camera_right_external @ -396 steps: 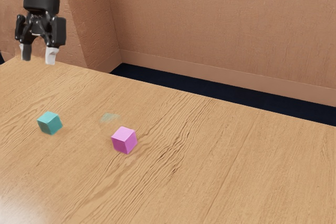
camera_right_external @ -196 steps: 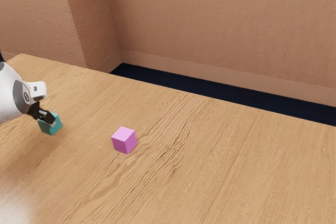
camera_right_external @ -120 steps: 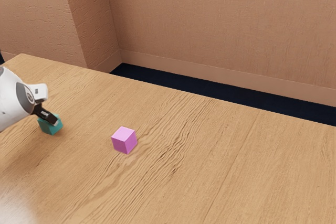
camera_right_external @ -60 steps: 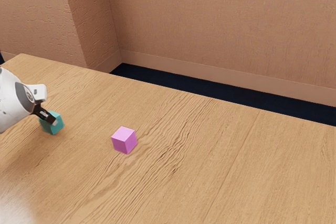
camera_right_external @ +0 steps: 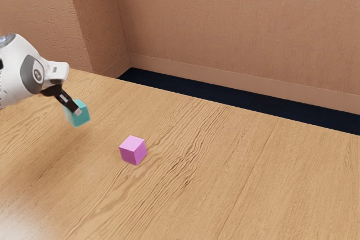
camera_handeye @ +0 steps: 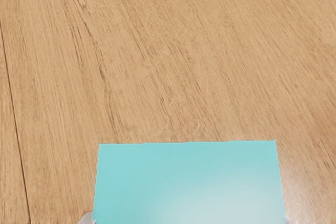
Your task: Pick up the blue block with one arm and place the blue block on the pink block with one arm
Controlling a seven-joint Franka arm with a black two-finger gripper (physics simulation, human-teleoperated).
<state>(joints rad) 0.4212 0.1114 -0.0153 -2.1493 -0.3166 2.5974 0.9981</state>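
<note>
The blue block point(camera_right_external: 77, 114), teal in colour, hangs above the wooden table at the exterior view's left, and my gripper point(camera_right_external: 74, 109) is shut on it. A black finger point(camera_right_external: 65, 99) crosses its near face. The pink block point(camera_right_external: 133, 150) rests on the table, to the right of and nearer the camera than the held block, apart from it. In the wrist view the blue block point(camera_handeye: 186, 182) sits large just under my hand, with bare wood beyond it.
The wooden table point(camera_right_external: 225, 167) stretches wide to the exterior view's right of the pink block. Its far edge point(camera_right_external: 236, 105) borders a dark floor strip and a tan wall.
My gripper closed on the blue block on the table, then lifted it up and to the exterior view's right, toward the pink block. The pink block has not moved.
</note>
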